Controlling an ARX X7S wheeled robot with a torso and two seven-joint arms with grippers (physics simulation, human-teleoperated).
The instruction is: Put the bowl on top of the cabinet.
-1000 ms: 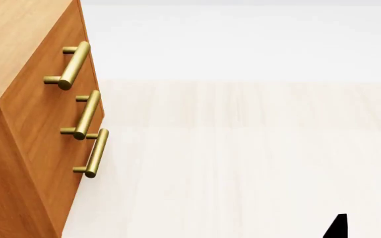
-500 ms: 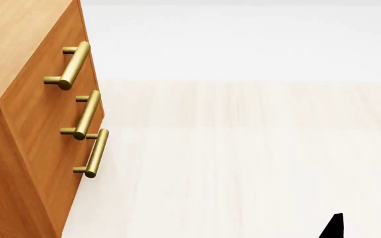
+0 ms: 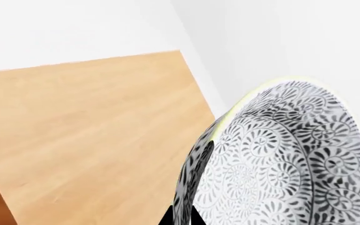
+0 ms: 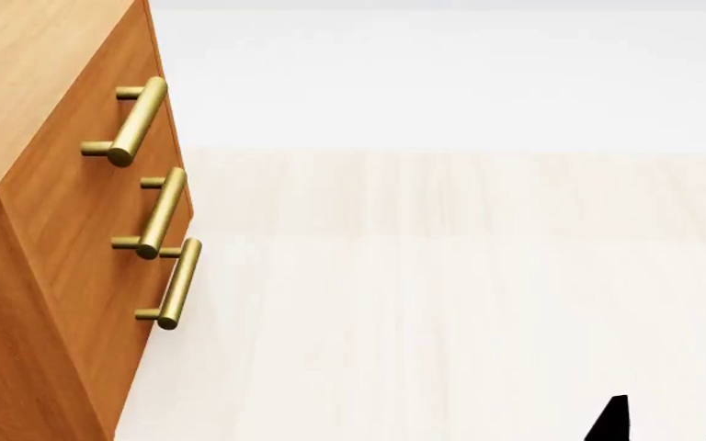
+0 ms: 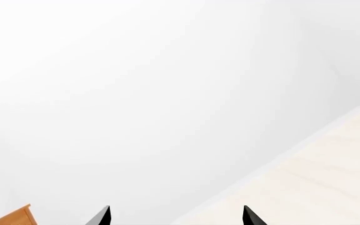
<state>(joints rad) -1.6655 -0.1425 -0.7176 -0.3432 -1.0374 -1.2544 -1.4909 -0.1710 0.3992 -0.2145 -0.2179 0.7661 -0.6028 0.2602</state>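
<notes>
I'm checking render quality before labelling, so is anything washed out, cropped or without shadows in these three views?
Right wrist view: mostly blank white, little contrast. Left wrist view: the deep grey-black floral patterned bowl is sharp but cropped by the frame. Head view: even light, no cast shadows under the orange-brown wooden cabinet.

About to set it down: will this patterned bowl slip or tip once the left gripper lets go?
The bowl looks rigid and glazed, so probably slippery and breakable. It is tilted on edge over the cabinet top, so it may rock or roll unless levelled first.
</notes>
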